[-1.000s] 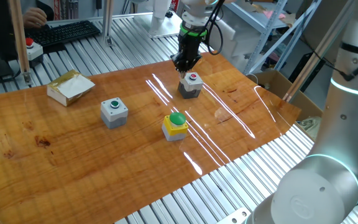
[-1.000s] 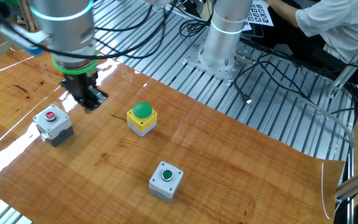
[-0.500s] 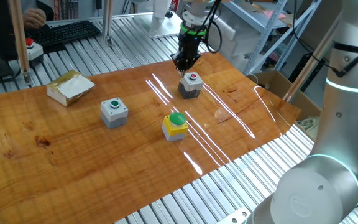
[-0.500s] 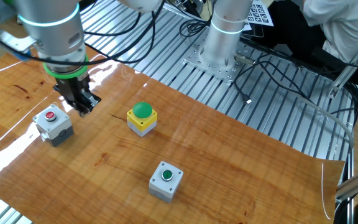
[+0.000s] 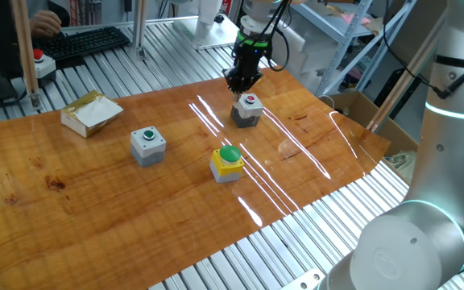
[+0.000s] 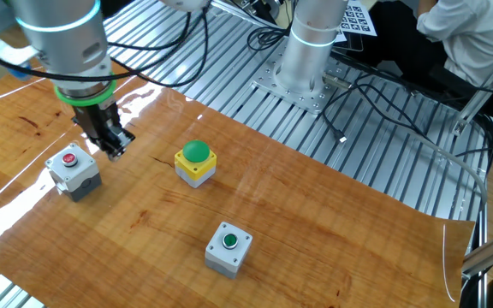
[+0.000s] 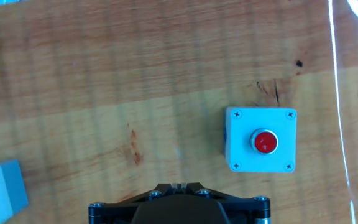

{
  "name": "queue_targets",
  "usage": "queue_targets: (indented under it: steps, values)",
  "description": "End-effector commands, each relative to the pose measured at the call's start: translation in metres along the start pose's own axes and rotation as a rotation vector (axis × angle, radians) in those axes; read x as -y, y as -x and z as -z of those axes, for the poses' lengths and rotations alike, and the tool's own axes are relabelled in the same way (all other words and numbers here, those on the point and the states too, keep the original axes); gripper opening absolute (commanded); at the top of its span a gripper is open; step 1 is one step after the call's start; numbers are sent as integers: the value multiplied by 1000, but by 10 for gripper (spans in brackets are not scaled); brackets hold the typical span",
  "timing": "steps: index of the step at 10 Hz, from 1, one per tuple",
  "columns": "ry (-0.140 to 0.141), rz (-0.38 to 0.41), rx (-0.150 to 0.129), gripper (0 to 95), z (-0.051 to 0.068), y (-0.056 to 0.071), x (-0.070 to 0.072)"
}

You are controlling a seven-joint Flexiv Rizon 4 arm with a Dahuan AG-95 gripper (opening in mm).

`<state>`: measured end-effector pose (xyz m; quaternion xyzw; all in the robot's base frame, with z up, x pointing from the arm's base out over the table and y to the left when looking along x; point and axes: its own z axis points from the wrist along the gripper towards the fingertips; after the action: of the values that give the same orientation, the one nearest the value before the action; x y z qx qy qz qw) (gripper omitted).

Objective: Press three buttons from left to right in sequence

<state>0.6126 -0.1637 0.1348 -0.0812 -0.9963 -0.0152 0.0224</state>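
Currently, claw hovers beside small grey box with red button, not above it; fingers are closed. Descending from this offset risks striking wooden bench.

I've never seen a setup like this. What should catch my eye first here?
Three little button boxes stand apart on the wooden table: a grey box with a green button, a yellow box with a big green dome and a grey box with a red button. The robot's black gripper hangs just above and beside the red one. A torn cardboard box lies near the table's far edge.
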Motion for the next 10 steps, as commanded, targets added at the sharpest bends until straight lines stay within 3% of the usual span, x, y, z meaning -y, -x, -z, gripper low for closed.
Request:
queue_targets:
  steps: [1, 3, 5, 7, 9, 10]
  values:
    - [-8, -55, 10, 0, 0, -3, 0]
    - [-13, -119, 30, 0, 0, -3, 0]
    - [-11, -136, 24, 0, 0, -3, 0]
    - [-14, -129, 20, 0, 0, -3, 0]
    - [-21, -94, 51, 0, 0, -3, 0]
    - [-13, -68, 58, 0, -2, 5, 6]
